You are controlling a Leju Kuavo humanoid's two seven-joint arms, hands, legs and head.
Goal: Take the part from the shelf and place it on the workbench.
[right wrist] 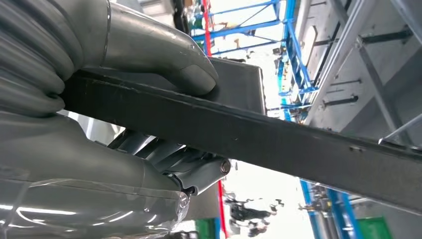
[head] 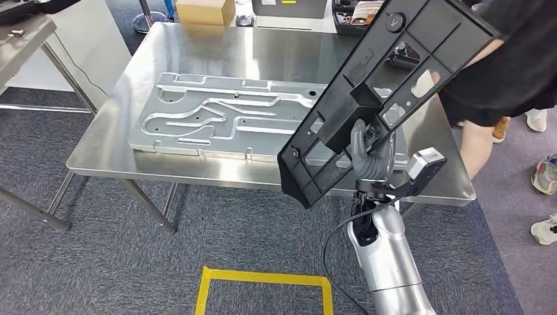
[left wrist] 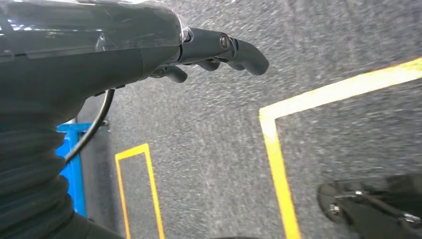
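The part (head: pixel 394 85) is a long black plastic panel with ribs and openings. My right hand (head: pixel 371 154) grips it near its lower half and holds it tilted above the right end of the steel workbench (head: pixel 263 52). Up close, in the right wrist view, my thumb (right wrist: pixel 164 55) presses on one face of the part's edge (right wrist: pixel 278 144) and the fingers wrap the other side. A person's fingers (head: pixel 428 79) show through an opening near the part's far end. My left hand (left wrist: pixel 219 50) hangs over the carpet, holding nothing, its fingers loosely extended.
A large silver stamped metal plate (head: pixel 217 118) lies across the workbench's middle. A person (head: pixel 519 59) in dark clothes stands at the bench's right end. A cardboard box (head: pixel 203 12) sits at the back. Yellow tape (head: pixel 263 282) marks the carpet in front of the bench. Another table (head: pixel 20 39) stands at left.
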